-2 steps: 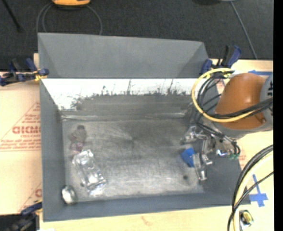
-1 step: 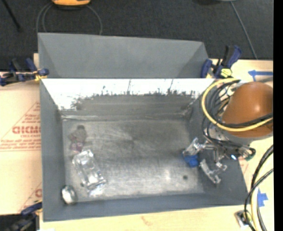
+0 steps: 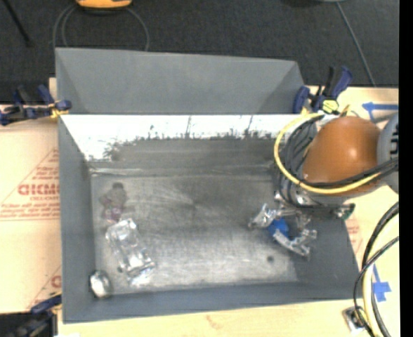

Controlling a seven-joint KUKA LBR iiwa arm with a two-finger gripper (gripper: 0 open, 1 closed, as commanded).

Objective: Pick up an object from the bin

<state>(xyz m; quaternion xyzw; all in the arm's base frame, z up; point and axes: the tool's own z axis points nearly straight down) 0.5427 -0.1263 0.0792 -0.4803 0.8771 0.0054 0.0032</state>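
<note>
My gripper (image 3: 282,231) is low over the bin's right side, under the orange cover. Its two silvery fingers (image 3: 261,218) are spread apart, one to the upper left and one to the lower right. A small blue thing (image 3: 279,228) lies between them near the bin floor, and I cannot tell whether the fingers touch it. The gripper is open.
On the bin's left side lie a clear crumpled plastic thing (image 3: 130,250), a small silvery round thing (image 3: 100,283) in the front left corner and a faint purplish translucent thing (image 3: 113,201). The arm's cover and yellow cables hang over the right wall.
</note>
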